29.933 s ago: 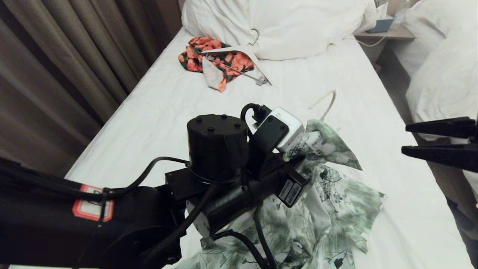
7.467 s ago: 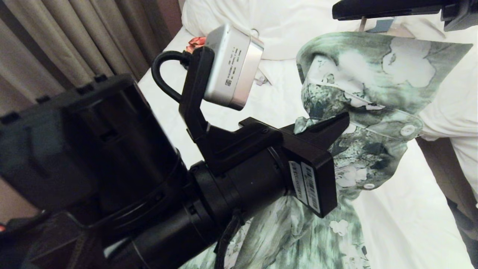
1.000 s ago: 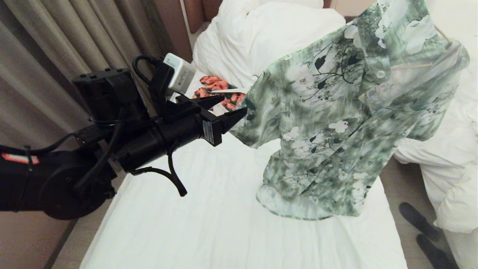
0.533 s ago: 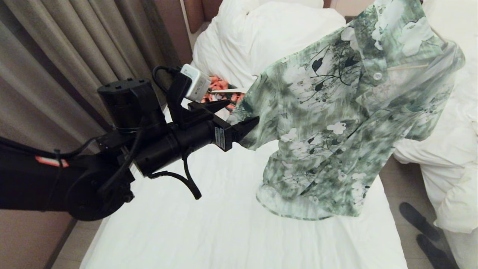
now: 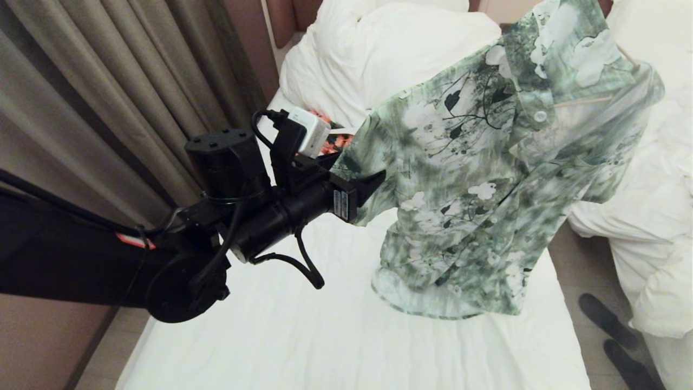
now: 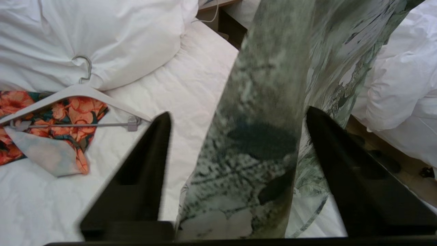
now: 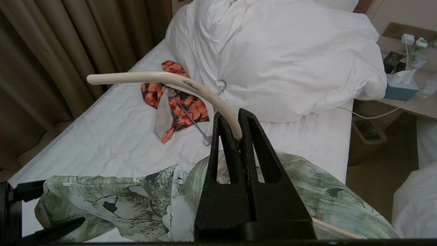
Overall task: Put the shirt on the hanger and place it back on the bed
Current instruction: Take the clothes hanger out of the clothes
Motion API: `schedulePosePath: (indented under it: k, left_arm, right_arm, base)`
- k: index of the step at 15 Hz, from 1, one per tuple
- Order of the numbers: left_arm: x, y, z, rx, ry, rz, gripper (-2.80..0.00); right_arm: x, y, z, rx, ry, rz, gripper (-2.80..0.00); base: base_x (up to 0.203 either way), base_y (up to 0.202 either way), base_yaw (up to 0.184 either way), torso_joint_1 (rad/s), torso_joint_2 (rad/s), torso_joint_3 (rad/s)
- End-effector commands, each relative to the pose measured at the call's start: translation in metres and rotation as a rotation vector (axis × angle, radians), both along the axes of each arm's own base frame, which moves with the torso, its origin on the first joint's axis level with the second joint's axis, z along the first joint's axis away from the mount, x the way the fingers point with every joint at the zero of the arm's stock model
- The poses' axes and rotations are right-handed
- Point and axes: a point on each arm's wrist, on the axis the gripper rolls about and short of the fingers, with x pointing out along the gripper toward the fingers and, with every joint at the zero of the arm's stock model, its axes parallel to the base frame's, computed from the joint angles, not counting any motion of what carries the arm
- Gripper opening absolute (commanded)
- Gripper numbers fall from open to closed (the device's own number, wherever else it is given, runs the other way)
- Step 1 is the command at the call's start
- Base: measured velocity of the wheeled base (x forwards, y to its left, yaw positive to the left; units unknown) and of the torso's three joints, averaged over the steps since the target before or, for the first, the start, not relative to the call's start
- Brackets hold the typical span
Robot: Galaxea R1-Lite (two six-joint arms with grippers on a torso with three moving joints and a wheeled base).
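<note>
The green-and-white shirt [image 5: 487, 179] hangs on the cream hanger [image 7: 153, 77], lifted above the bed [image 5: 303, 336] at the right. A cream bar of the hanger [image 5: 582, 101] shows through the open collar. My right gripper [image 7: 232, 114] is shut on the hanger's hook, just above the shirt's collar [image 7: 307, 191]; it is outside the head view. My left gripper [image 5: 361, 167] reaches in from the left at sleeve height. Its jaws stand open around the sleeve [image 6: 259, 143], with gaps on both sides of the cloth, in the left gripper [image 6: 237, 112] view.
An orange floral garment [image 6: 68, 112] on a thick white hanger [image 6: 78, 90] lies near the bunched duvet [image 5: 379, 54]. Curtains [image 5: 108, 81] line the left side. A second bed [image 5: 660, 216], dark shoes [image 5: 606, 319] and a nightstand [image 7: 403, 99] are on the right.
My left arm has moved right toward the shirt, and the sleeve's edge now lies deeper between its fingers. The hanging shirt has swung slightly left.
</note>
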Motion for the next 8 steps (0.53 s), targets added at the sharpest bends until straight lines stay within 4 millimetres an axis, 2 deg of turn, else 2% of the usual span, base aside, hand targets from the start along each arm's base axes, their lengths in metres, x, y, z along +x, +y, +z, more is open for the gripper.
schedulePosePath:
  k: [1, 8]
  left_arm:
    - [0.0004, -0.0008, -0.0010, 0.001, -0.002, -0.002, -2.80]
    - [0.0055, 0.0079, -0.0036, -0.003, -0.007, -0.003, -2.80]
  right_arm:
    - [-0.0008, -0.0004, 0.0005, -0.001, -0.002, -0.001, -2.80]
    - [0.0017, 0.0000, -0.0006, -0.003, 0.003, -0.007, -2.80]
  base:
    - [0.000, 0.000, 0.000, 0.000, 0.00, 0.000]
    - [0.000, 0.000, 0.000, 0.000, 0.00, 0.000]
